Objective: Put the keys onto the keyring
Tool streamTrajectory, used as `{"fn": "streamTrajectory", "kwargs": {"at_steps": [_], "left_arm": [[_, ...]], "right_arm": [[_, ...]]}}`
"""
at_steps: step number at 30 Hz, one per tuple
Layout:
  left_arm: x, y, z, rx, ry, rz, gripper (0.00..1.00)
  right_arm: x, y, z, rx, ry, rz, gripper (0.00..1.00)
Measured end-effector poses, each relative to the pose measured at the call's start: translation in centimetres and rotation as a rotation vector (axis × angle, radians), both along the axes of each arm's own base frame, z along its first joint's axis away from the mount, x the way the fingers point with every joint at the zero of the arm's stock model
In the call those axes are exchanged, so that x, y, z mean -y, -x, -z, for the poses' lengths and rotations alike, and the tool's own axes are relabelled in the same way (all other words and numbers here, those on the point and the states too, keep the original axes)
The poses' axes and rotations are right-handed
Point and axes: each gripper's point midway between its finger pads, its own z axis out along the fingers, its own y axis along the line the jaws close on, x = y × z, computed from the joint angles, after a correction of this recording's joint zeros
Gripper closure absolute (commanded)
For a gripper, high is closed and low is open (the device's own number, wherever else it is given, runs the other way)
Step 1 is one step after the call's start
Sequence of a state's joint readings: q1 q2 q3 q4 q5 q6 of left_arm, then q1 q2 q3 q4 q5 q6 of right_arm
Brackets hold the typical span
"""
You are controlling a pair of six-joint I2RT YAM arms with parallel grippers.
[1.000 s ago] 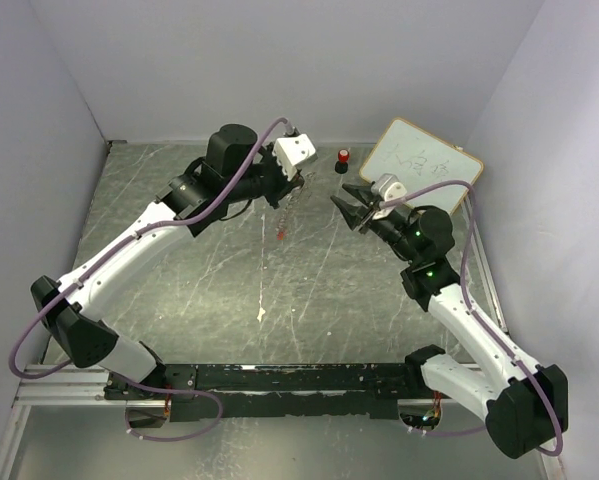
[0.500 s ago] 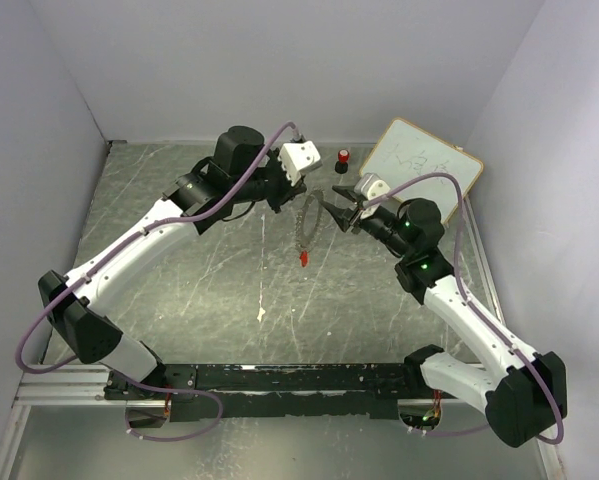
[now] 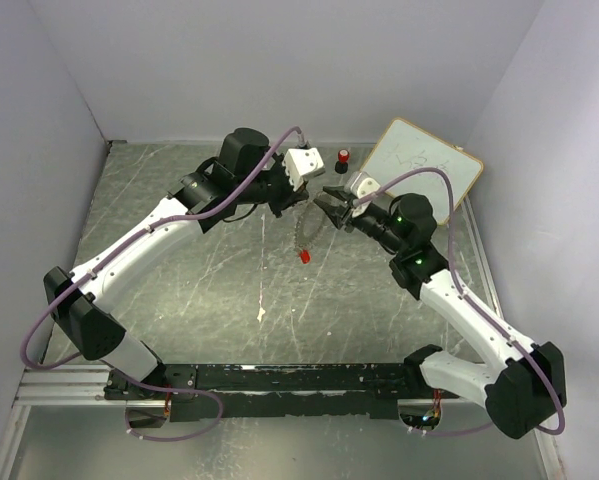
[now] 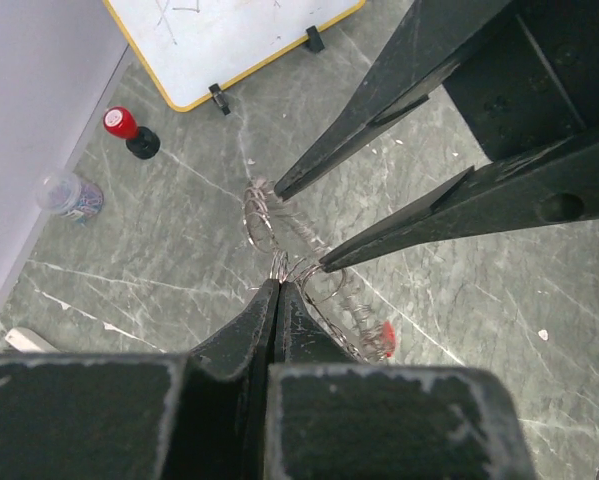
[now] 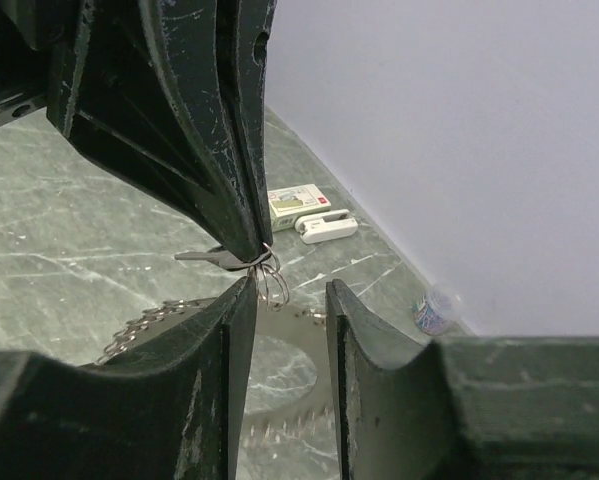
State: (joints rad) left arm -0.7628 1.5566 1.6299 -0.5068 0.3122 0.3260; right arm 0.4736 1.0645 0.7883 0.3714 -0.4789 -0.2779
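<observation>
The keyring (image 3: 300, 230), a thin toothed metal ring, hangs from my left gripper (image 3: 303, 199), which is shut on the small wire loops at its top. In the left wrist view the left gripper (image 4: 277, 285) pinches the keyring (image 4: 351, 312), and a red key head (image 4: 387, 336) dangles at its lower end. The red key (image 3: 305, 257) hangs well above the table. My right gripper (image 3: 325, 206) is open, right beside the left fingertips. In the right wrist view the right gripper (image 5: 287, 290) brackets the wire loops, and a silver key (image 5: 201, 257) sticks out sideways.
A whiteboard (image 3: 421, 163) leans at the back right. A red-topped black cylinder (image 3: 343, 156) stands near it. A small clear jar (image 4: 69, 195) sits by the wall. A white stapler-like object (image 5: 325, 227) and a small box (image 5: 299, 199) lie near the far wall.
My right gripper has moved left, up to the left fingertips. The left gripper has shifted slightly right, and the hanging keyring with the red key has swung right and lower.
</observation>
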Motion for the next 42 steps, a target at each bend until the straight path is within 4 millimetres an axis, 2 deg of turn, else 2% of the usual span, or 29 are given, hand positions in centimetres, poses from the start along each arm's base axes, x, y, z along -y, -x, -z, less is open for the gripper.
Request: {"fn": "streamTrajectory", "kwargs": {"at_steps": [6,12,22,32,37,42], "left_arm": [[0.1,0.2,0.0,0.000,0.002,0.014,0.93],[0.1,0.3,0.1,-0.004,-0.003,0.019,0.93],[0.0,0.3,0.3,-0.007,-0.011,0.020,0.93],[0.0,0.0,0.1,0.003,-0.004,0.006,0.93],[0.1,-0.2,-0.6,0.021,0.044,-0.018,0.93],[0.1,0.0,-1.9,0.035,0.095,-0.038,0.93]], "right_arm": [[-0.5,-0.2,0.6,-0.016,0.012,-0.010,0.68],[-1.6,0.1,1.5,-0.037,0.030,-0.034,0.76],[-1.9,-0.2,2.2,-0.059,0.046,-0.022,1.00],[-1.6,-0.6,1.9,-0.068,0.023,0.021,1.00],[-0.4,0.3,1.2,-0.035,-0.084,0.069,1.00],[0.7,1.1,-0.6,0.019,-0.226,0.095,1.00]]}}
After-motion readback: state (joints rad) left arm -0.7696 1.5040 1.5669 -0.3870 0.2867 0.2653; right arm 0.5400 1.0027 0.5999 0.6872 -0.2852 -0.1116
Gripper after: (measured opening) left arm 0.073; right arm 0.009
